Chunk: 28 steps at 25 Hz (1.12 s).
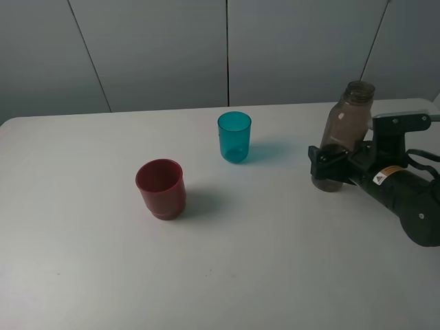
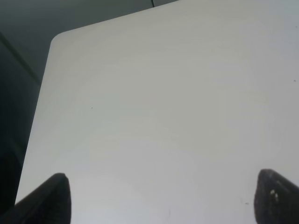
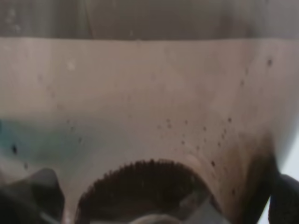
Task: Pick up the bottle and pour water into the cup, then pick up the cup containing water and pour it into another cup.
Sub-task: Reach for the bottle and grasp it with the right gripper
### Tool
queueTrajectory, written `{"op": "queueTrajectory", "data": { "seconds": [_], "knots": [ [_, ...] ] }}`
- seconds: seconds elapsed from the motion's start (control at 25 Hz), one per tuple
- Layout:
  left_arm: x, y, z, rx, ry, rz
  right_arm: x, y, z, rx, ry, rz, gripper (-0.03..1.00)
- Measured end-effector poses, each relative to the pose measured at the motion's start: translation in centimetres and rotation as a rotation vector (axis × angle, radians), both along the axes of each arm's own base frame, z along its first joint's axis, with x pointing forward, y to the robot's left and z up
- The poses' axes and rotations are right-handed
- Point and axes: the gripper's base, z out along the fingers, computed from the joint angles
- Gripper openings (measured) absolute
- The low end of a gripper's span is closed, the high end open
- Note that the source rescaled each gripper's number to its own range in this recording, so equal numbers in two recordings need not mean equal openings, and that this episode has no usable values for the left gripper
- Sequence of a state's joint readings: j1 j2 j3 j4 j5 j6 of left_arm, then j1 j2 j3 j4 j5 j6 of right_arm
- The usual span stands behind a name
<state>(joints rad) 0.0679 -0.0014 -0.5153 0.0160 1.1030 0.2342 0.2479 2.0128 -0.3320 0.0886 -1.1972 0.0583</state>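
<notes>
Step one, grasping: right gripper [image 1: 331,165] at table's 3 o'clock, jaws spread astride the bottle [image 1: 350,113], seemingly unclamped; next: close, lift, tip over the cup [image 1: 234,136] toward 10 o'clock

Bottle [image 1: 349,117]: tall, slim, smoky grey-brown translucent plastic with a narrow neck and no cap. It stands upright with its base on the white table [image 1: 275,268], at the right side toward the far edge. Seen close, its wall [image 3: 149,93] carries small dark specks.

Teal cup [image 1: 234,137]: translucent, smooth, slightly tapered tumbler. It is upright, mouth up, mid-table toward the far edge, well apart from the bottle.

Red cup [image 1: 161,189]: dark, opaque, wider and squatter, with a stepped base. It is upright, nearer and left of the teal cup, not touching it.
</notes>
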Motion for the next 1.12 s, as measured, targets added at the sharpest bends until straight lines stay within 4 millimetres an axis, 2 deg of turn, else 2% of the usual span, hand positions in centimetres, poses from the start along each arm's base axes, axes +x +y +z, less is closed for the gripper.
{"op": "queueTrajectory", "data": {
  "seconds": [0.2, 0.52, 0.88, 0.92, 0.96, 1.0, 1.04, 1.08, 1.12],
  "knots": [
    [0.0, 0.0, 0.0, 0.000, 0.000, 0.000, 0.0, 0.0, 0.0, 0.005, -0.005, -0.006, 1.00],
    [0.0, 0.0, 0.0, 0.000, 0.000, 0.000, 1.1, 0.2, 0.5, 0.025, -0.044, -0.014, 1.00],
    [0.0, 0.0, 0.0, 0.000, 0.000, 0.000, 1.1, 0.2, 0.4, 0.029, -0.043, -0.015, 1.00],
    [0.0, 0.0, 0.0, 0.000, 0.000, 0.000, 1.1, 0.2, 0.4, 0.029, -0.043, -0.016, 0.97],
    [0.0, 0.0, 0.0, 0.000, 0.000, 0.000, 1.1, 0.2, 0.4, 0.029, -0.043, -0.016, 0.82],
    [0.0, 0.0, 0.0, 0.000, 0.000, 0.000, 1.1, 0.2, 0.4, 0.029, -0.043, -0.016, 0.55],
    [0.0, 0.0, 0.0, 0.000, 0.000, 0.000, 1.1, 0.2, 0.4, 0.029, -0.043, -0.016, 0.23],
    [0.0, 0.0, 0.0, 0.000, 0.000, 0.000, 1.1, 0.2, 0.5, 0.031, -0.045, -0.016, 0.00],
    [0.0, 0.0, 0.0, 0.000, 0.000, 0.000, 1.1, 0.2, 0.5, 0.032, -0.045, -0.019, 0.02]
  ]
}}
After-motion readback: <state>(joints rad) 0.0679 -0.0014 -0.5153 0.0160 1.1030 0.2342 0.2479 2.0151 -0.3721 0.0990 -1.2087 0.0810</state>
